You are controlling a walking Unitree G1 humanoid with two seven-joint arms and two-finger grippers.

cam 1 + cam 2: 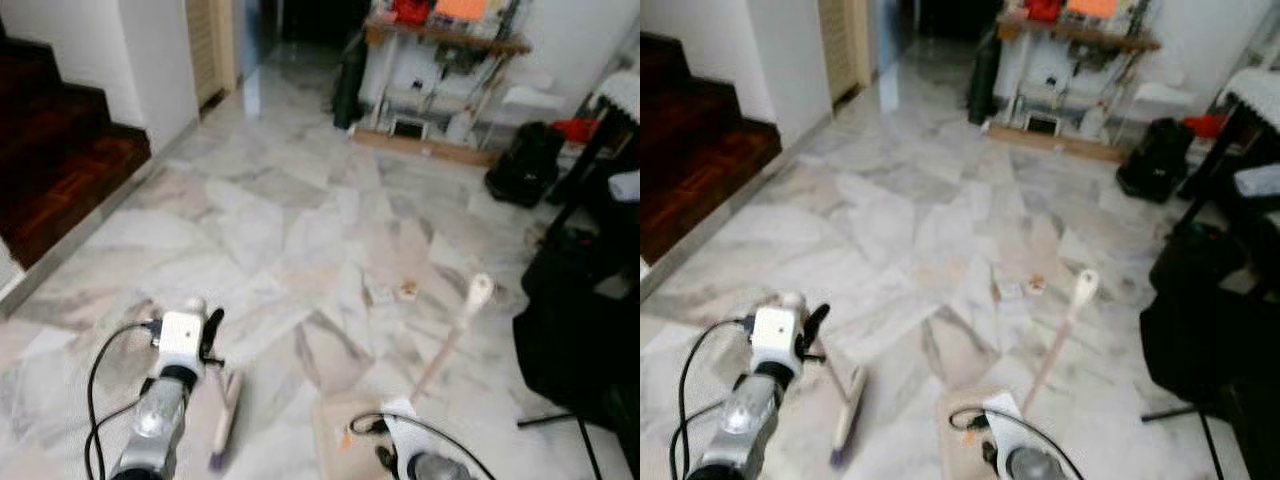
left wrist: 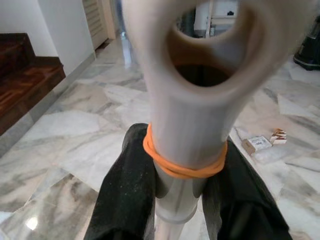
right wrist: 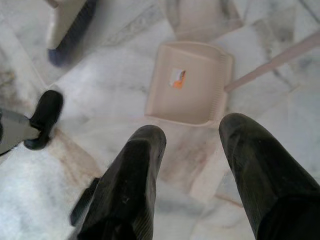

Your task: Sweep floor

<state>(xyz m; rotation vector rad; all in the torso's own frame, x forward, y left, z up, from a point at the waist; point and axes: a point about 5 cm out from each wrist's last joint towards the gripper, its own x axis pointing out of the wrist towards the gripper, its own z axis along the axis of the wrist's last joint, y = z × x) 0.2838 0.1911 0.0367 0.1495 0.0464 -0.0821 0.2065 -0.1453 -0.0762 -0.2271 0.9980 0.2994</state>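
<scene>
My left gripper [image 1: 211,336] is shut on the top of a beige broom handle [image 2: 185,100]. The handle has an orange rubber band just under its hanging hole. The broom head [image 1: 225,410] rests on the marble floor just right of that arm. A beige dustpan [image 3: 190,82] lies flat on the floor in front of me, its long handle [image 1: 455,335] slanting up to the right. My right gripper [image 3: 200,165] hovers open above the floor, just short of the dustpan's rear edge, with nothing between its fingers. A small box [image 1: 380,293] and a paper scrap [image 1: 407,290] lie further ahead.
Dark wooden stairs [image 1: 60,160] rise at the left. A cluttered shelf unit [image 1: 440,80] stands against the far wall, with a black bag [image 1: 525,165] beside it. Dark furniture and bags [image 1: 580,330] crowd the right side. Marble floor [image 1: 270,220] stretches ahead.
</scene>
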